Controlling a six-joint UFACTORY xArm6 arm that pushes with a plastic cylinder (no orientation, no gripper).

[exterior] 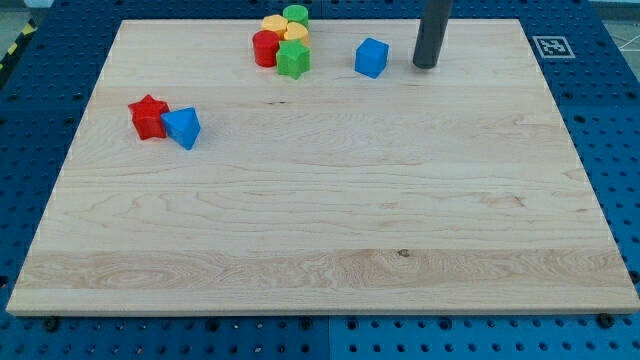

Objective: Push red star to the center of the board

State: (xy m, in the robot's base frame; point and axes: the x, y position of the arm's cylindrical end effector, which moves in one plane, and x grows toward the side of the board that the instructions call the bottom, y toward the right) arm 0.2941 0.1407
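The red star lies at the view's left on the wooden board, touching a blue triangle block on its right side. My tip rests on the board near the view's top, right of centre, far from the red star. It stands just right of a blue cube, with a small gap between them.
A cluster sits at the view's top centre: a red cylinder, a green star, a yellow block, another yellow block and a green cylinder. A tag marker is at the board's top right corner.
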